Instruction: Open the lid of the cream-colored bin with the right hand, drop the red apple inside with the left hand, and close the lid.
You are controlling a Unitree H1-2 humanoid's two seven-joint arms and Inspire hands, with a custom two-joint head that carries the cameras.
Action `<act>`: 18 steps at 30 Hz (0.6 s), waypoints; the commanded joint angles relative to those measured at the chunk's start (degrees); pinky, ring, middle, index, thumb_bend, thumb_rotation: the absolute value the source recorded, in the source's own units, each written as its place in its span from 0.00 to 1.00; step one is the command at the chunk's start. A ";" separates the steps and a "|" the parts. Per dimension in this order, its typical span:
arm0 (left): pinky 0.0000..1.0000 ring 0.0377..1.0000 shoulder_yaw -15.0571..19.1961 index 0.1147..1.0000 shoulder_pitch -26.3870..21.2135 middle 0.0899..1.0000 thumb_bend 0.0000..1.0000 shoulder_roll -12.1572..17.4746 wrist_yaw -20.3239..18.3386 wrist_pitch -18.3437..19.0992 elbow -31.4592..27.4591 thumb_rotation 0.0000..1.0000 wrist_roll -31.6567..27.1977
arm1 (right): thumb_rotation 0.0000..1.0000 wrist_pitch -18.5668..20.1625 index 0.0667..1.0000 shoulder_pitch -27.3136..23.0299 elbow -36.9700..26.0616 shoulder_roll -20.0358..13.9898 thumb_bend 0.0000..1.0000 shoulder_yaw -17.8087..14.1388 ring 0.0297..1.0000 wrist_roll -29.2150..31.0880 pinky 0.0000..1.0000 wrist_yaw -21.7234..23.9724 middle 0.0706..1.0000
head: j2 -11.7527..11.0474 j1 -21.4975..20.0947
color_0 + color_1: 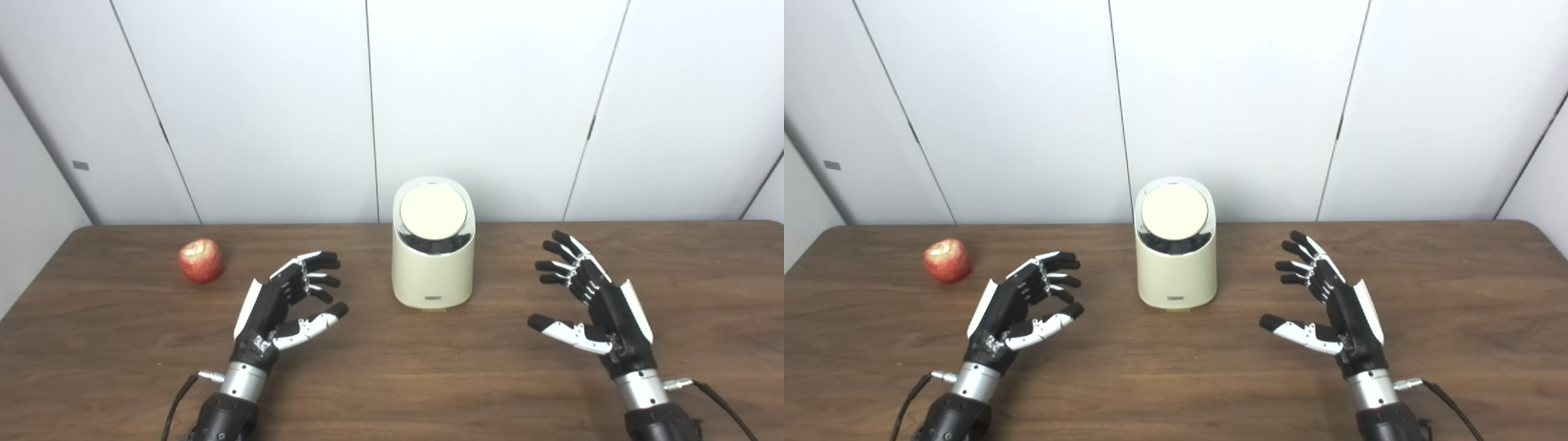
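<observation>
Far to the left on the dark wood-grain desk (122, 343) sits the red apple (200, 260), round and glossy with a pale patch at its top. It lies well apart from the left hand (285, 303), up and to that hand's left, untouched. The left hand hovers over the desk with its black-and-white fingers (318, 263) loosely curled and spread, thumb out, holding nothing. Just right of it, at the middle of the desk, stands the cream-colored bin (433, 269), a smooth rounded plastic tub with a small label low on its front. Its round lid (433, 211) is down, a flat cream disc tilted toward me inside a shiny dark rim. Further right, near the bin but clear of it, the right hand (591, 297) is released too, fingers fanned upward, palm turned inward.
</observation>
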 commanded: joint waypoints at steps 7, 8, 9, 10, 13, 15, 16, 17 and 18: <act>0.53 0.64 -0.47 0.73 1.25 0.72 0.64 -1.04 0.39 -1.83 4.42 0.10 -0.26 | 0.38 9.87 0.93 0.02 -7.29 0.52 0.74 1.56 0.79 -2.34 0.69 -0.03 0.89 | -0.07 -0.49; 0.53 0.64 -0.52 0.73 1.17 0.72 0.64 -1.02 0.48 -2.01 4.58 0.10 0.02 | 0.38 10.90 0.93 -0.51 -8.34 0.40 0.75 1.82 0.79 -3.16 0.69 -0.21 0.89 | -0.10 -0.44; 0.53 0.63 -0.55 0.73 1.12 0.72 0.63 -1.01 0.56 -2.13 4.68 0.10 0.23 | 0.38 11.98 0.93 -1.14 -9.09 0.33 0.75 1.98 0.78 -3.75 0.67 -0.36 0.88 | -0.10 -0.36; 0.53 0.63 -0.57 0.73 1.12 0.72 0.63 -1.02 0.69 -2.13 4.66 0.11 0.46 | 0.37 13.08 0.92 -1.82 -9.77 0.29 0.76 2.08 0.78 -4.24 0.66 -0.47 0.88 | -0.08 -0.30; 0.53 0.63 -0.52 0.73 1.13 0.71 0.64 -1.21 0.81 -1.96 4.56 0.11 0.43 | 0.38 15.92 0.92 -3.71 -11.31 -0.09 0.78 2.37 0.80 -4.82 0.70 0.07 0.89 | 0.00 -0.36; 0.54 0.64 -0.54 0.73 1.11 0.72 0.63 -1.33 0.82 -1.99 4.64 0.10 0.32 | 0.37 17.73 0.93 -5.02 -12.19 -0.55 0.77 2.77 0.82 -5.74 0.73 0.47 0.90 | 0.01 -0.14; 0.54 0.64 -0.55 0.73 1.11 0.72 0.63 -1.37 0.88 -1.86 4.63 0.09 0.33 | 0.37 18.80 0.93 -5.59 -12.77 -0.69 0.77 3.03 0.82 -6.37 0.73 0.52 0.90 | 0.00 -0.11; 0.55 0.64 -0.54 0.74 1.10 0.72 0.63 -1.42 0.97 -1.82 4.65 0.09 0.40 | 0.37 19.66 0.94 -6.21 -13.20 -0.91 0.77 3.36 0.82 -7.05 0.73 0.60 0.90 | 0.01 -0.08; 0.55 0.64 -0.55 0.73 1.10 0.71 0.63 -1.45 1.05 -1.82 4.64 0.09 0.50 | 0.37 20.48 0.94 -6.78 -13.62 -1.09 0.77 3.66 0.83 -7.53 0.74 0.73 0.91 | -0.01 -0.08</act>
